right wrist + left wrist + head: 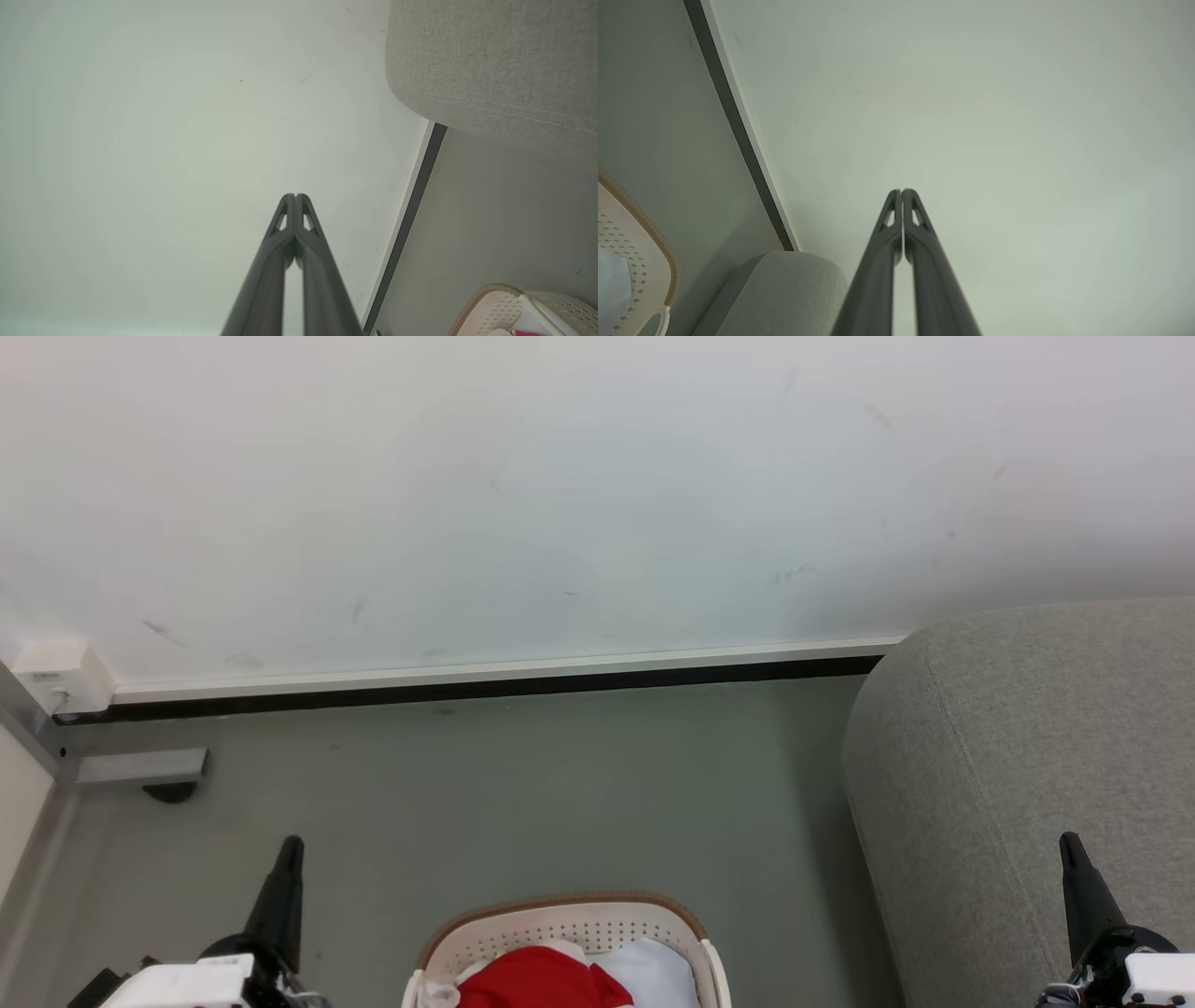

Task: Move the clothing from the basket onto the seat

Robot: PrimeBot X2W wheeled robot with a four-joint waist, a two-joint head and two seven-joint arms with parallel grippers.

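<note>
The bright red garment (541, 982) lies in the cream perforated plastic basket (560, 903), between two clenched, empty hands. The left hand (291, 845) is nearer than the right hand (1067, 841), and the light-grey fabric sofa (1027, 728) stands rightward.

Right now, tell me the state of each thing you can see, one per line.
left fingers: shut, holding nothing
right fingers: shut, holding nothing
red clothing: crumpled inside the basket
white cloth: in the basket beside it
basket: upright on the floor
sofa: bare where visible
</note>
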